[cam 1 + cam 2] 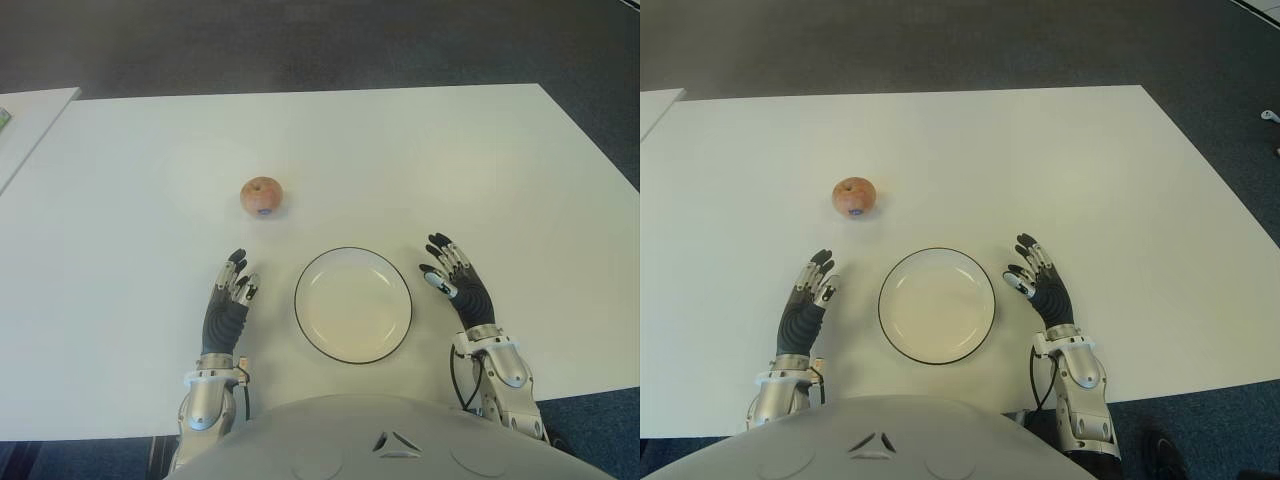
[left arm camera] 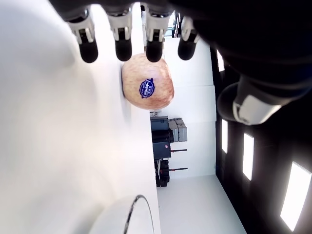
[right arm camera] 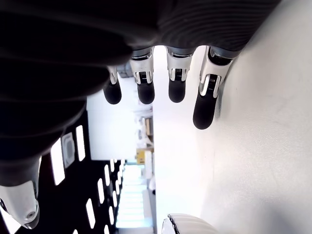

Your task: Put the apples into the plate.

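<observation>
- White and matte, the table (image 1: 120, 250) spreads smooth and bare around my two hands.
- One apple (image 1: 262, 195) sits on that surface, far from me and left of centre; it is round, reddish-yellow, with a small dark blue sticker on the side that my left wrist view shows.
- My plate (image 1: 353, 304) lies near me, between my hands: a round, shallow, cream-white dish with a thin dark rim and nothing in it.
- My left hand (image 1: 228, 300) shows just left of the plate, dark ribbed palm and silver-jointed fingers stretched out and relaxed, holding nothing; its black fingertips (image 2: 122, 48) point toward the apple, which lies apart from them, farther out.
- My right hand (image 1: 458, 282) shows just right of the plate, its fingers likewise extended and loose, with nothing in them.
</observation>
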`<state>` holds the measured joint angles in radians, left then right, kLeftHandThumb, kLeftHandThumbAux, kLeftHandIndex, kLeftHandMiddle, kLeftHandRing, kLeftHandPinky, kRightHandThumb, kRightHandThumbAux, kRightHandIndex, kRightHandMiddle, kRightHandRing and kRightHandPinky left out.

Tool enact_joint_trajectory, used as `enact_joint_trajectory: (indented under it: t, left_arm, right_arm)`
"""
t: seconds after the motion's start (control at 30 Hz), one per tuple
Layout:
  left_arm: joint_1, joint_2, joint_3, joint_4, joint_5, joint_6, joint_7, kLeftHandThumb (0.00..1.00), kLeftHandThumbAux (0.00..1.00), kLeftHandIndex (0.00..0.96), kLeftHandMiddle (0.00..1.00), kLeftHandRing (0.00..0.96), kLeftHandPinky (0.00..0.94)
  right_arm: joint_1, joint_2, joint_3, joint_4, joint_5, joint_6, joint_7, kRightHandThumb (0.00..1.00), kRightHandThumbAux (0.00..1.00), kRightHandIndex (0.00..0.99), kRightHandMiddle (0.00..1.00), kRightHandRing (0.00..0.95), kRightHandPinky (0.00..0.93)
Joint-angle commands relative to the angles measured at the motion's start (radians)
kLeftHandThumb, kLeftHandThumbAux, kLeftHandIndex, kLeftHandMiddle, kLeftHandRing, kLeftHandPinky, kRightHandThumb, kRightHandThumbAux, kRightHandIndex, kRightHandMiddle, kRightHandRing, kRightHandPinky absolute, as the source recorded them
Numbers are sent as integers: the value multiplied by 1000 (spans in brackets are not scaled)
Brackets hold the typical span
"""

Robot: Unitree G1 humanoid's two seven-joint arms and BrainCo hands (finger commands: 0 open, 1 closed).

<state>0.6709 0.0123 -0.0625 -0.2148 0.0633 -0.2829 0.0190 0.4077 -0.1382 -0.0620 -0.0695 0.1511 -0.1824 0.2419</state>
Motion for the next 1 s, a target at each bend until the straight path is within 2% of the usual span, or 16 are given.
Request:
enact_joint_trajectory:
  t: [0.03, 1.0]
  left_arm:
    - [4, 4, -8, 11, -6, -5, -13, 31, 461, 0, 2, 16, 69]
    - [2, 5, -9, 11, 7, -3, -7, 33, 451, 0, 0, 11, 71]
  right_arm:
    - [12, 4, 3, 17, -1, 28, -1, 141, 597, 68, 92, 56, 66]
    - [11, 2, 4, 21, 0, 20, 5, 131, 601, 62, 91, 59, 71]
